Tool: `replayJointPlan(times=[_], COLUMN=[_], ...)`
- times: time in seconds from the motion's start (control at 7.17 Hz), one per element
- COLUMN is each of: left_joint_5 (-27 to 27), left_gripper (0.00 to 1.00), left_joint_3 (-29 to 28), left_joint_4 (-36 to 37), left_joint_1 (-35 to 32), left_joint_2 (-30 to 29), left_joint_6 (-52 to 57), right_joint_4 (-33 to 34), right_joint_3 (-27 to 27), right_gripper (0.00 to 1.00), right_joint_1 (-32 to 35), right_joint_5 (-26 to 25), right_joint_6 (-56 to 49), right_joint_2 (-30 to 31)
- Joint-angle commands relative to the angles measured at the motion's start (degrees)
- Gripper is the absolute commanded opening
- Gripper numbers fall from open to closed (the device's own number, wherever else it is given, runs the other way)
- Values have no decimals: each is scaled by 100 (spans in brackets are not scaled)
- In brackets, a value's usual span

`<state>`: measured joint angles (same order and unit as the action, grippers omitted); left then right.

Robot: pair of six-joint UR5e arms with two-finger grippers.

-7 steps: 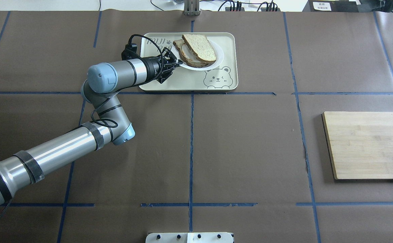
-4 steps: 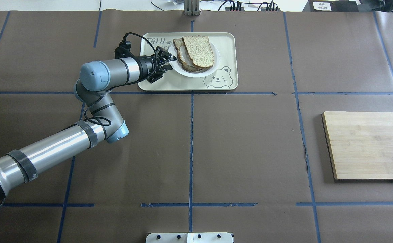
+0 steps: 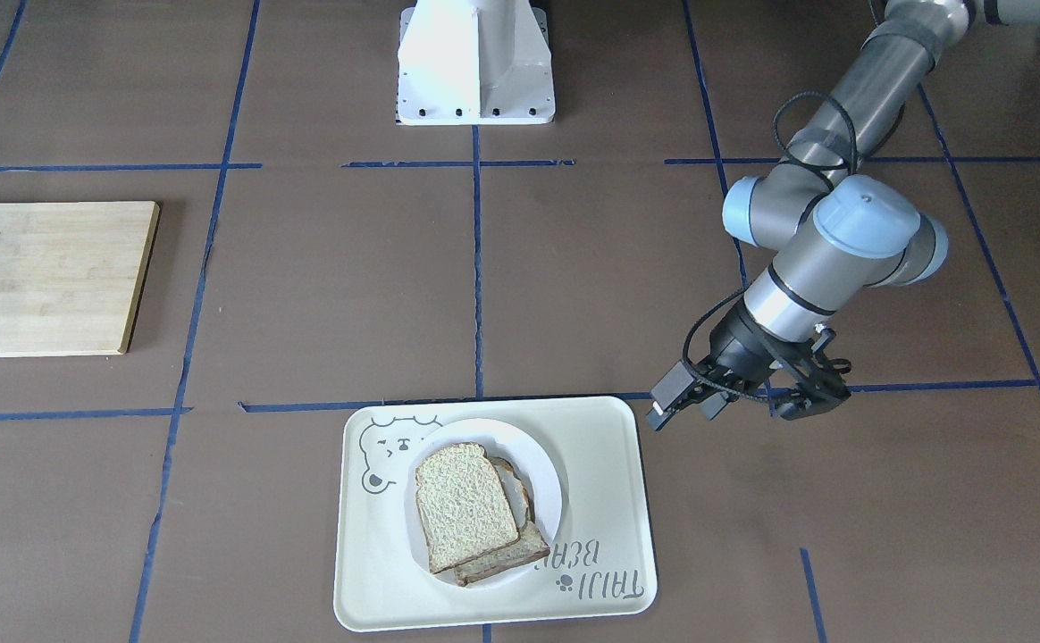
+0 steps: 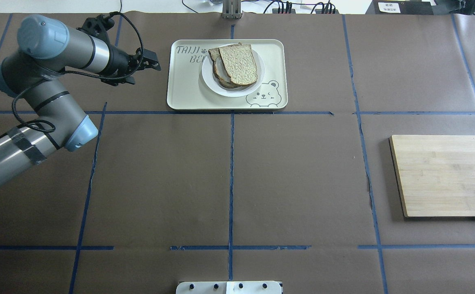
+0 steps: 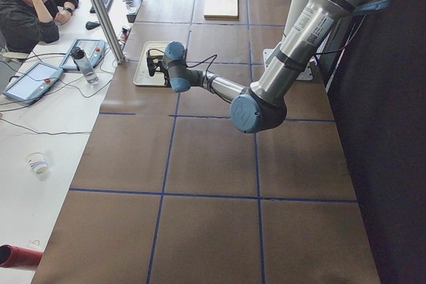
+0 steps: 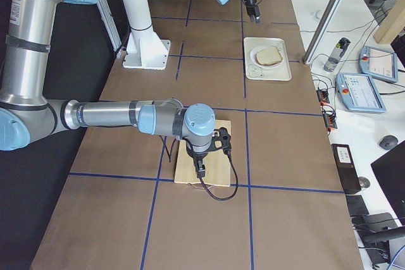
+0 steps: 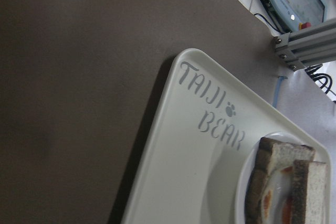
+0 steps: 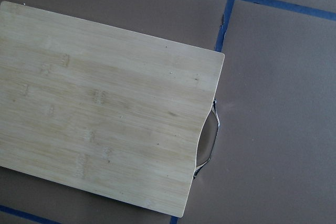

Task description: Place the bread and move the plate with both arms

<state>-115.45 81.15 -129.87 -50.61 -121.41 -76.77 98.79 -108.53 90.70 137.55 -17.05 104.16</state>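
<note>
The plain pale bread (image 4: 239,63) lies on a darker slice with egg on the white plate (image 4: 209,79), which sits on the bear tray (image 4: 188,96). The bread (image 3: 465,505) and the plate (image 3: 545,478) also show in the front view. In the left wrist view the tray (image 7: 178,171) and the slices' edges (image 7: 283,153) show, but no fingers. My left gripper (image 4: 125,77) hangs empty off the tray's left side, jaws apparently apart, also in the front view (image 3: 808,400). My right gripper (image 6: 200,170) hovers over the wooden cutting board (image 6: 215,156); it is open.
The cutting board (image 4: 445,175) lies at the right edge; the right wrist view shows its metal handle (image 8: 210,140). The white pedestal (image 3: 475,62) stands at the robot's side. An operator (image 5: 30,4) sits beyond the far edge.
The left gripper was at the plate's left rim and nudged the plate slightly left on the tray. It has since let go and drawn back left, off the tray.
</note>
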Motion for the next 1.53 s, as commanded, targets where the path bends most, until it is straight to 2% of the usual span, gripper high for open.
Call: replayJointPlan(times=[0.0,0.28,0.42,0.56,0.7,0.84,0.98,1.4], left_joint_5=[5,-21,-47,-108,-761,-1429,-1488,-1524], left_gripper=[100,100,100,100,100,100,100,100], left_joint_3=[1591,2594,2860,2906,2863,2958,2924,2599], left_joint_4=[2650,4679,5420,5724,5727,5579,5464,5446], left_joint_1=[-464,-1088,-1509,-2096,-2667,-3038,-3216,-3401], left_joint_2=[502,1003,1258,1634,2160,3027,3636,3992], left_joint_6=[2646,5387,6523,7578,8015,8019,8011,8028], right_joint_4=[0,0,0,0,0,0,0,0], right_joint_3=[7,16,7,7,16,33,42,51], right_gripper=[100,100,100,100,100,100,100,100], right_joint_1=[0,0,0,0,0,0,0,0], right_joint_5=[0,0,0,0,0,0,0,-9], right_joint_6=[0,0,-9,-9,-9,-9,-18,-9], right_joint_2=[-1,-1,-1,-1,-1,-1,8,8])
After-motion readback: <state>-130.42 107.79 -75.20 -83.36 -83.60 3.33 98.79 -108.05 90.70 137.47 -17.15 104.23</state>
